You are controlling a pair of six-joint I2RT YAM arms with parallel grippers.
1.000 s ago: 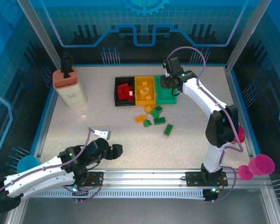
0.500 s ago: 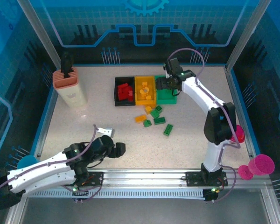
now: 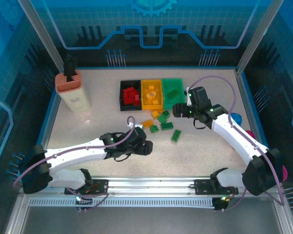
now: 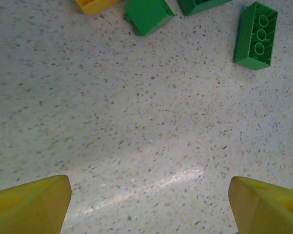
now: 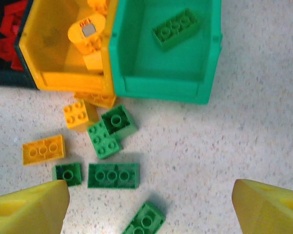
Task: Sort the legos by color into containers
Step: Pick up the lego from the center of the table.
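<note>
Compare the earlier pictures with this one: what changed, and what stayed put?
The right arm drew back from the green bin, its jaws opening to leave a green brick inside. The left arm reached toward the loose bricks, which stayed put.

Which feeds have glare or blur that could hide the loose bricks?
Left wrist: a pale glare streak on the bare table, clear of the sharp green brick; its yellow fingertips are soft. Right wrist: green bin and loose bricks sharp, shadows faint. Top external: even light, blue cast at the edges.

blurred digits on yellow lego (image 5: 88, 38)
</note>
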